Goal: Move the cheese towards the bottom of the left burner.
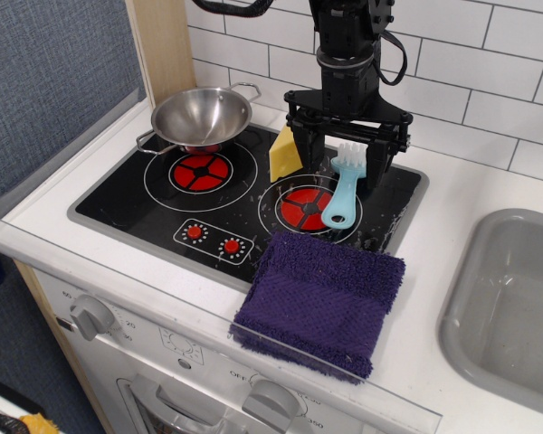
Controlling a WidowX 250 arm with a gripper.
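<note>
The cheese (283,155) is a pale-yellow wedge standing on the black stovetop between the two burners, toward the back. The left burner (200,171) is a red four-segment disc with white rings, just left of and in front of the cheese. My gripper (343,155) hangs down from the black arm over the back of the right burner. Its jaws are spread wide and hold nothing. The left finger (306,145) stands right beside the cheese's right side. The cheese lies outside the jaws.
A steel pan (202,117) sits at the back of the left burner. A light-blue brush (344,187) lies on the right burner (304,207), between my fingers. A purple towel (321,298) covers the stove's front right corner. A sink (511,298) is at the right.
</note>
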